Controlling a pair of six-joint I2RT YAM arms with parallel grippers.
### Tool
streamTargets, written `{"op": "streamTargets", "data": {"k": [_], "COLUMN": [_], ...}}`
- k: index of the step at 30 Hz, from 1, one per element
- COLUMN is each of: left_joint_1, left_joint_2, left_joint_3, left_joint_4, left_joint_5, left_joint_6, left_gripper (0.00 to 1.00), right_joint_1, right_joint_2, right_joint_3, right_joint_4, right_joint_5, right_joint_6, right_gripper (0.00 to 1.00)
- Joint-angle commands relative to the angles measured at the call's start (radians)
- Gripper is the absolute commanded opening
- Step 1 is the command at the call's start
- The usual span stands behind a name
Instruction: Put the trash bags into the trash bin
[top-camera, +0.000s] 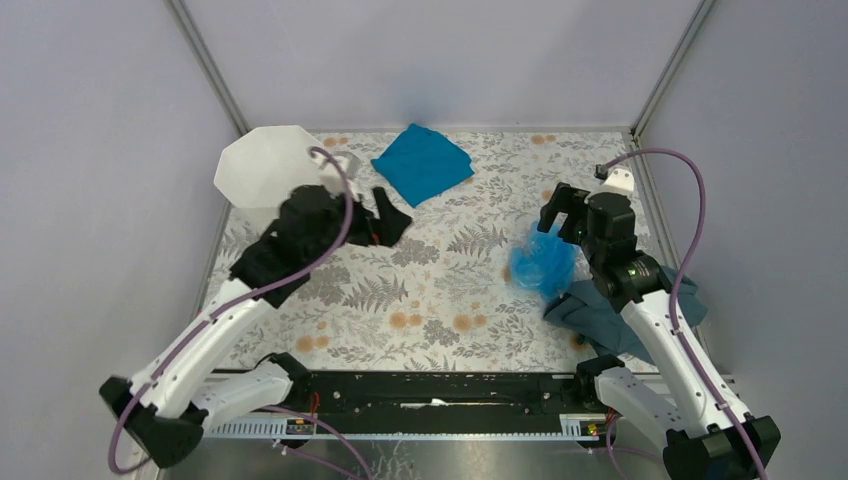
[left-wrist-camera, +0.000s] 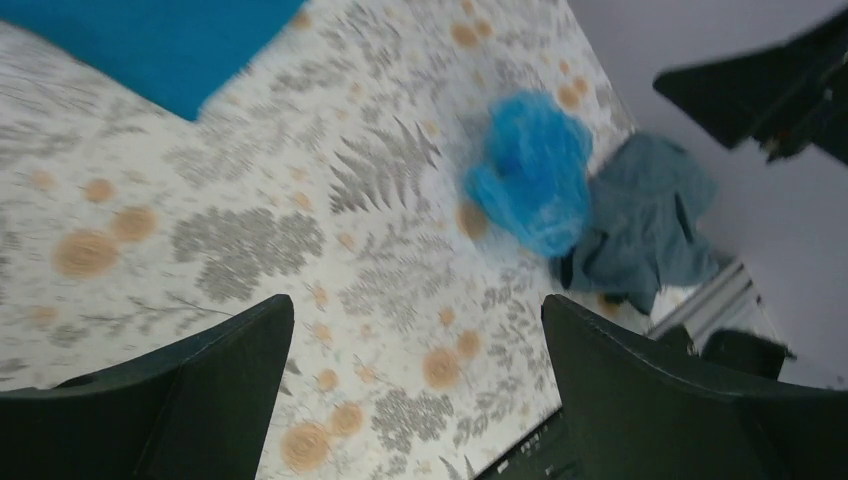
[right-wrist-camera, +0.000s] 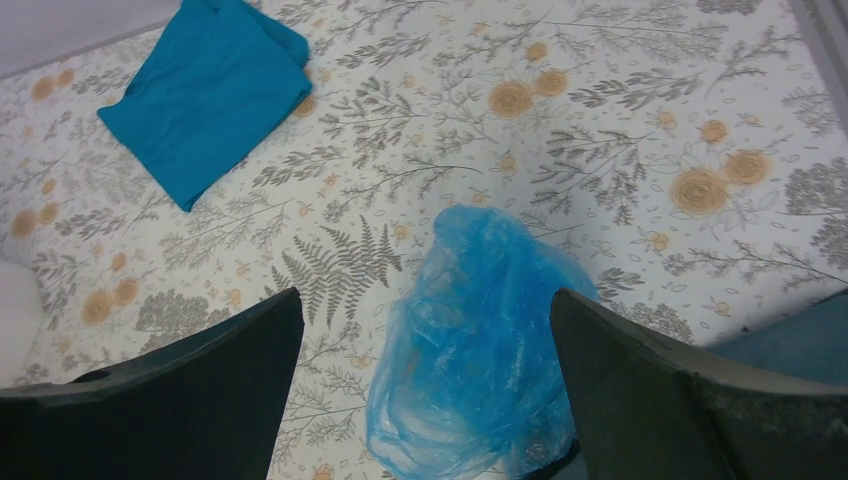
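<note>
1. Trash bag (top-camera: 543, 262) (left-wrist-camera: 530, 170) (right-wrist-camera: 470, 350): crumpled light-blue see-through film, lying on the fern-print table (top-camera: 440, 300), right side, well apart from the trash bin (top-camera: 262, 165)
2. Right gripper (top-camera: 560, 215) (right-wrist-camera: 425, 300): directly above the bag, jaws spread wide, bag on the table well below the two fingers. Nothing clamped. Neither finger touches the film
3. Grey-blue cloth (top-camera: 600, 315) (left-wrist-camera: 640, 225) (right-wrist-camera: 800, 345): rumpled heap just beside the bag on its near-right side; in the left wrist view the bag's edge meets it
4. Teal cloth (top-camera: 422, 163) (left-wrist-camera: 150, 40) (right-wrist-camera: 205, 90): folded flat, far centre of the table, apart from the bag
5. Bin: translucent white, faceted, upright in the far-left corner
6. Left gripper (top-camera: 390, 215) (left-wrist-camera: 415, 310): over bare table just right of the bin, jaws wide apart, holding nothing, touching nothing visible
</note>
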Motion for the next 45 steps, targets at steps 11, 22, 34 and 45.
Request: {"op": "streamTargets", "data": {"k": [11, 22, 34, 45], "left_joint_1": [-0.196, -0.196, -0.195, -0.195], "left_joint_2": [0.143, -0.065, -0.066, -0.024], "left_joint_3": [-0.086, -0.279, -0.404, -0.468], "left_joint_4": [0.079, 0.157, 0.343, 0.37], "left_joint_5": [-0.221, -0.293, -0.147, -0.111], "left_joint_6": [-0.141, -0.183, -0.198, -0.247], "left_gripper": [0.99, 0.99, 0.99, 0.99], "right_joint_1": [-0.002, -0.01, 0.131, 0.21], "right_joint_2": [0.092, 0.19, 0.483, 0.413], "right_joint_3": [-0.023, -0.104, -0.059, -0.006], "right_joint_4": [-0.108, -0.082, 0.159, 0.148], "right_joint_5": [0.297, 0.22, -0.606, -0.652], "right_joint_6": [0.128, 0.153, 0.09, 0.11], "right_gripper": [1.0, 1.0, 1.0, 1.0]}}
